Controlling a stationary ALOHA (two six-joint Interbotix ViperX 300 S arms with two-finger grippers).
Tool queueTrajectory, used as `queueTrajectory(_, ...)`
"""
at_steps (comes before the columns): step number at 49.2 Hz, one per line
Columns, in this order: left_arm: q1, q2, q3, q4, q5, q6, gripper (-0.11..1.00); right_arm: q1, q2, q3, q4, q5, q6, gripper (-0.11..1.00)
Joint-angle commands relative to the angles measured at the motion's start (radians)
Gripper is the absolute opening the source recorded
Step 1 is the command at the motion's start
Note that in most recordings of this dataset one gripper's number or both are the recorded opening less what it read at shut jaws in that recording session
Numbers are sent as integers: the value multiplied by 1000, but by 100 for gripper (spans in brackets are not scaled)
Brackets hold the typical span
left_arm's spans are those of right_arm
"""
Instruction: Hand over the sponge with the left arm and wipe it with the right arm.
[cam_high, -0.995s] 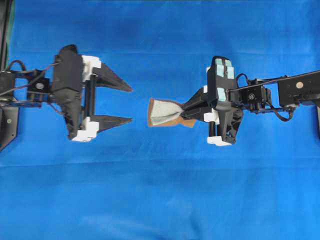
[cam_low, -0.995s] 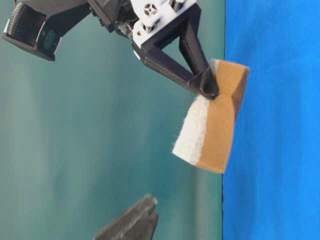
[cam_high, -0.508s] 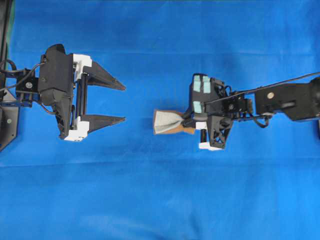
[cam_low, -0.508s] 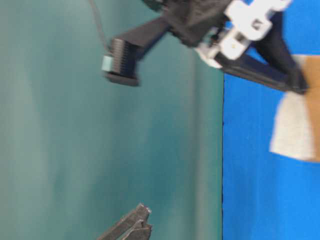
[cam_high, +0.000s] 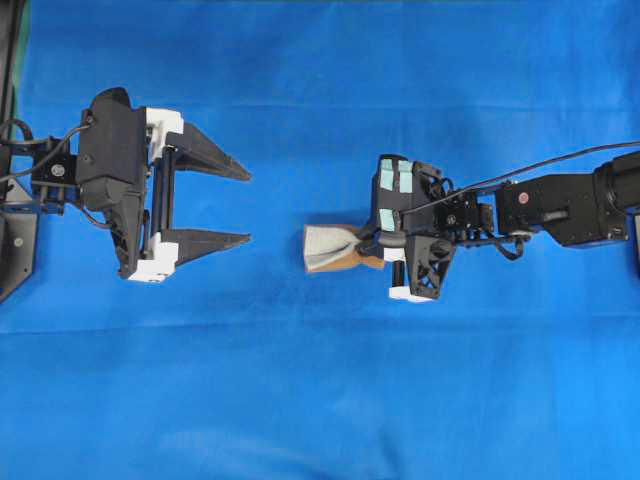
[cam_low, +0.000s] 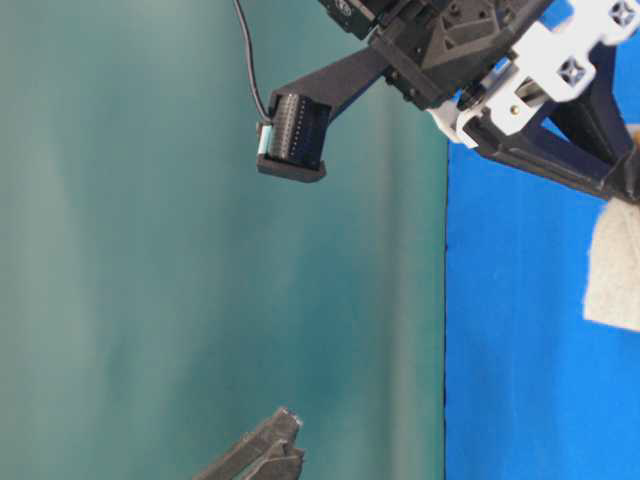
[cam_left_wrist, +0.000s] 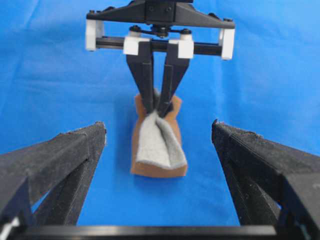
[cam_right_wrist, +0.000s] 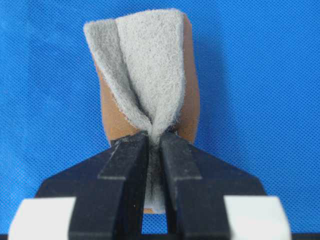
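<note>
The sponge (cam_high: 328, 247) is a grey-white pad over an orange-brown layer, pinched so that its near end folds. My right gripper (cam_high: 366, 243), the one with teal wrist patches, is shut on the sponge (cam_right_wrist: 145, 75) at one end, its jaws squeezing the felt (cam_right_wrist: 154, 138). The sponge's orange side sits low over the blue cloth (cam_high: 320, 400); whether it touches I cannot tell. My left gripper (cam_high: 248, 207) stands open to the left of it, with a clear gap to the sponge (cam_left_wrist: 159, 145). In the table-level view only a corner of the sponge (cam_low: 615, 275) shows.
Blue cloth covers the whole table. A black frame (cam_high: 10, 250) stands at the left edge behind the left arm. A teal-green wall (cam_low: 150, 250) backs the table-level view, where one left fingertip (cam_low: 270, 452) pokes in at the bottom.
The right arm has brought the sponge down toward the cloth and slightly left. The left gripper drew back to the left a second ago and has held still since.
</note>
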Motion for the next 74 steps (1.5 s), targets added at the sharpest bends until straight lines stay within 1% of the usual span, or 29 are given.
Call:
queueTrajectory(1, -3, -12, -9, 0, -8, 0, 91, -32, -6, -14, 3, 0, -2, 12)
queueTrajectory(10, -2, -11, -11, 0, -8, -2, 91, -132, -15, -9, -8, 9, -21, 12)
queueTrajectory(18, -3, -12, -11, 0, -8, -2, 91, -232, -28, 3, -44, 49, -40, 12)
queueTrajectory(24, -2, -11, -11, 0, -9, 0, 91, -296, -29, -3, -67, 51, -57, 12)
queueTrajectory(30, -2, -11, -11, 0, -9, 0, 91, -334, -29, -12, -81, 49, -67, 12)
queueTrajectory(38, -3, -11, -11, 0, -9, 0, 91, -334, -26, -20, -86, 49, -66, 12)
queueTrajectory(43, -2, -11, -11, 0, -9, 0, 91, -307, -26, -15, -83, 54, -52, 12)
queueTrajectory(46, -2, -11, -9, 0, -9, 0, 91, -270, -26, -12, -78, 54, -48, 12)
queueTrajectory(56, -2, -11, -11, 0, -9, 2, 91, -77, -26, -5, -40, 60, -17, 12)
queueTrajectory(62, -2, -11, -12, 0, -9, 3, 91, 38, -28, -11, -34, 72, 18, 12)
queueTrajectory(69, -3, -6, -14, 0, -9, 3, 91, 127, -35, -18, -32, 103, 74, 12)
queueTrajectory(74, -2, -6, -14, 0, -9, 3, 91, 163, -40, -23, -32, 114, 103, 12)
